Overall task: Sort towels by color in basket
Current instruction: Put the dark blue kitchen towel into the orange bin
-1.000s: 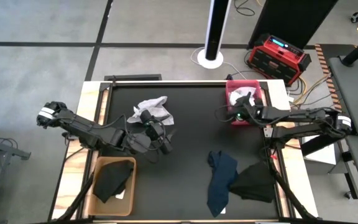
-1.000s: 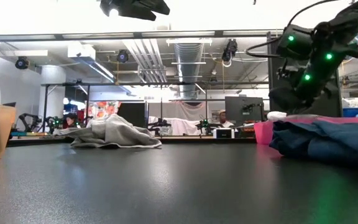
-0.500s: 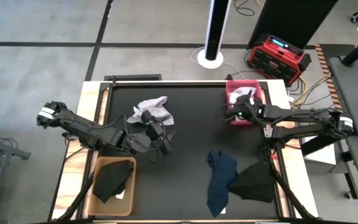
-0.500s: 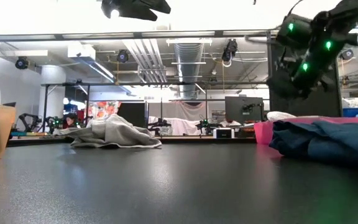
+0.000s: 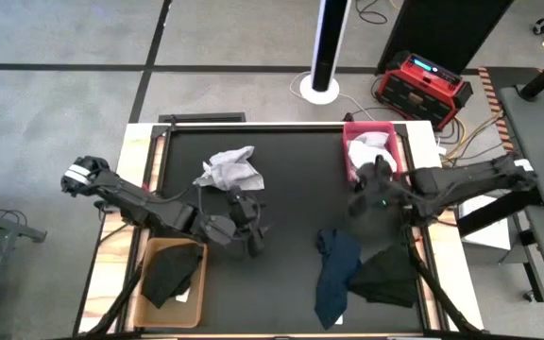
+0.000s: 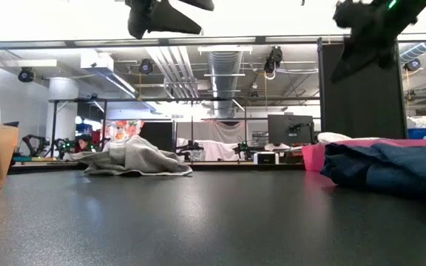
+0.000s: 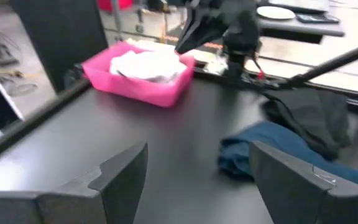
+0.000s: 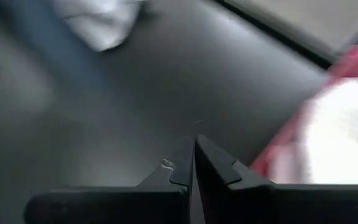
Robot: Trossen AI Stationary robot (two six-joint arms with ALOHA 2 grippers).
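A light grey towel (image 5: pixel 229 170) lies bunched on the black table at the far left; it also shows in the low view (image 6: pixel 135 159). A navy towel (image 5: pixel 336 274) and a black towel (image 5: pixel 385 276) lie at the near right. A white towel (image 5: pixel 371 149) lies in the pink basket (image 5: pixel 349 156). Another black towel (image 5: pixel 173 274) lies in the brown basket (image 5: pixel 149 260). My left gripper (image 5: pixel 253 231) hangs open and empty above the table's middle left (image 7: pixel 197 155). My right gripper (image 5: pixel 362 198) is shut and empty (image 8: pixel 194 155), above the table between the pink basket and the navy towel.
The pink basket stands at the far right edge and the brown basket at the near left corner. Bare black table lies in the middle between the two arms. A red box (image 5: pixel 423 85) and a white pole base (image 5: pixel 324 90) stand on the floor beyond the table.
My right gripper has left the pink basket, risen, and gone toward the table's near edge, toward the navy towel. My left gripper has gone a little toward the near edge and the right. The towels have stayed where they were.
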